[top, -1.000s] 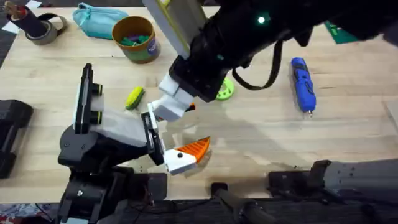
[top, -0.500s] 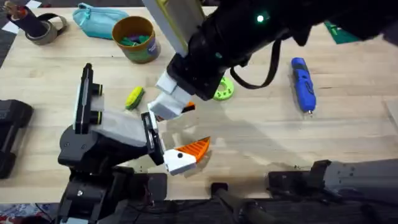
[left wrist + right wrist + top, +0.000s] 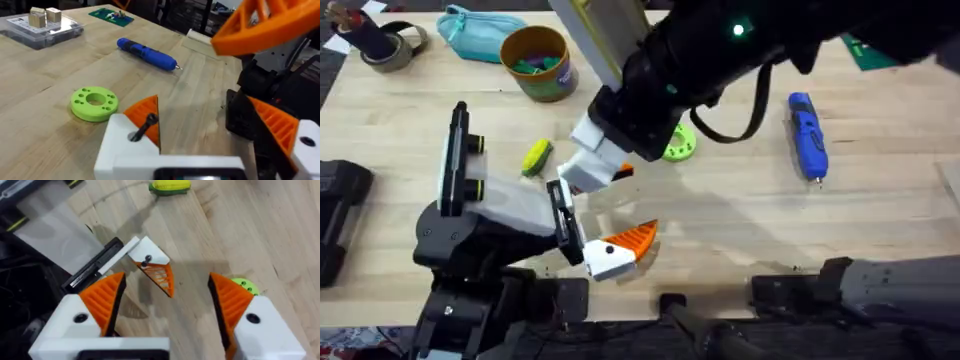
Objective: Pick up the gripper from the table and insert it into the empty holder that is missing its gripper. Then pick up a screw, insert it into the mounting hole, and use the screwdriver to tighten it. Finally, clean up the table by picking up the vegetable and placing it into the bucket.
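Observation:
The holder (image 3: 470, 195) is part of my left gripper, raised over the table's front left. The gripper (image 3: 155, 270), white with an orange wedge, sits on the holder's black plate (image 3: 95, 267). A black screw (image 3: 145, 124) stands tilted in its mounting hole. My right gripper (image 3: 167, 300) hovers open just above this piece, one pad on each side, holding nothing. In the left wrist view the left gripper (image 3: 200, 115) stands open. The blue screwdriver (image 3: 807, 135) lies at the right. The yellow vegetable (image 3: 536, 157) rests near the holder, and the bucket (image 3: 536, 62) stands behind it.
A lime-green disc (image 3: 680, 145) lies beside the right arm. A teal pouch (image 3: 475, 30) and a tape roll (image 3: 390, 45) sit at the far left. A green circuit board (image 3: 111, 16) and a clear box (image 3: 42, 27) are at the far right.
My right gripper has shifted slightly toward the far left over the holder. Nothing else has moved.

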